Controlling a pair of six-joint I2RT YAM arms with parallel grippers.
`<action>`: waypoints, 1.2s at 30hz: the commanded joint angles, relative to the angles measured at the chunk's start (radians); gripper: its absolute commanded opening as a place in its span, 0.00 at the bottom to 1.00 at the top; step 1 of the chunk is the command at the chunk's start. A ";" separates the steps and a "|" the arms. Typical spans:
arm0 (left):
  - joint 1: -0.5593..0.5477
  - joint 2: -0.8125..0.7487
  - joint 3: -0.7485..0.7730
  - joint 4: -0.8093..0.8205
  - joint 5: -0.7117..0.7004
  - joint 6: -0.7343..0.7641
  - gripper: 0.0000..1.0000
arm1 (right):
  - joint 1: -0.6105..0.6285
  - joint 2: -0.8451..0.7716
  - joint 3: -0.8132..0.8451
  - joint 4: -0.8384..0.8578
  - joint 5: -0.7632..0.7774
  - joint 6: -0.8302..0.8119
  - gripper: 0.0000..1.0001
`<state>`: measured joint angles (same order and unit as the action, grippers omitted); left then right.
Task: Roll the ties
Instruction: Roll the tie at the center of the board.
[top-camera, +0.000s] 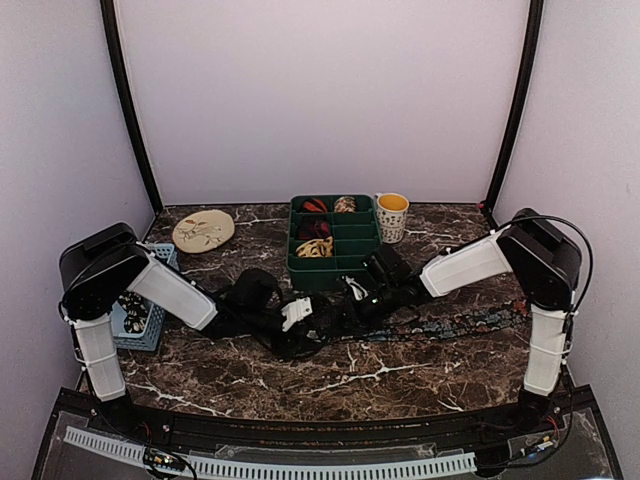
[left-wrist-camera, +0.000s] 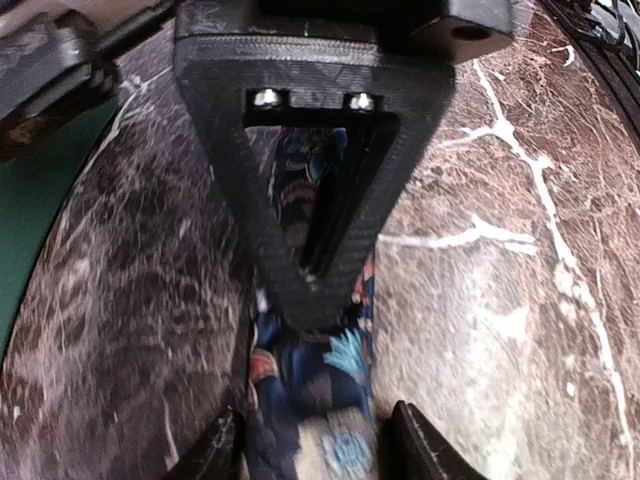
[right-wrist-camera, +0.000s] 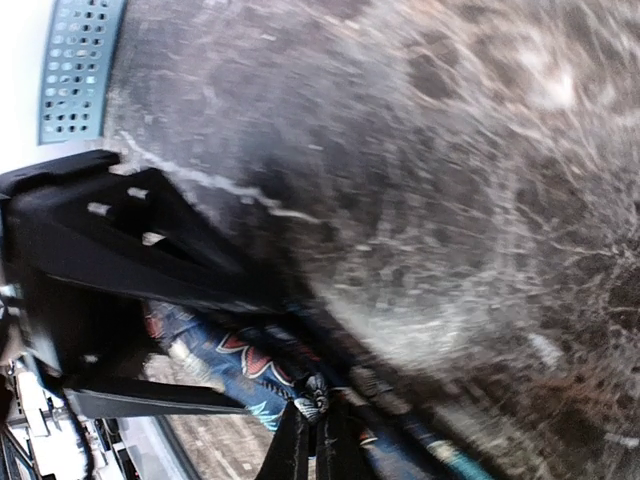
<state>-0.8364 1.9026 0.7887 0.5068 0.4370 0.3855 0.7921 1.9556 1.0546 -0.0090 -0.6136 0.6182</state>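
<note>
The right gripper (right-wrist-camera: 315, 430) pinches the dark blue patterned necktie (right-wrist-camera: 225, 350). The left gripper (left-wrist-camera: 318, 430) straddles it, fingers spread. A collision between them could pull the fabric free.

Dark marble table (top-camera: 400, 375): green divided tray (top-camera: 335, 278) sits at twelve o'clock, cup (top-camera: 392, 216) at one, tan plate (top-camera: 203, 230) at ten, blue basket (top-camera: 140, 330) at nine, patterned tie (top-camera: 470, 322) stretching from centre toward three.

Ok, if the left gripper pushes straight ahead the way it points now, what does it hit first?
The right gripper's black triangular finger, planted on the tie lying between the left fingers. Gap looks short, though depth is unclear.
</note>
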 joint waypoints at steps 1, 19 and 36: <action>0.000 -0.097 -0.106 0.070 -0.044 -0.025 0.52 | 0.006 0.038 0.012 -0.035 0.034 -0.032 0.00; 0.029 -0.149 -0.238 0.307 0.040 -0.119 0.38 | 0.007 0.061 -0.028 -0.044 0.076 -0.045 0.00; -0.043 0.038 0.000 0.248 0.035 -0.125 0.32 | 0.007 0.058 -0.030 -0.027 0.069 -0.041 0.00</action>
<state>-0.8650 1.9072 0.7246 0.8177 0.4870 0.2424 0.7921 1.9766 1.0531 0.0010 -0.6071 0.5846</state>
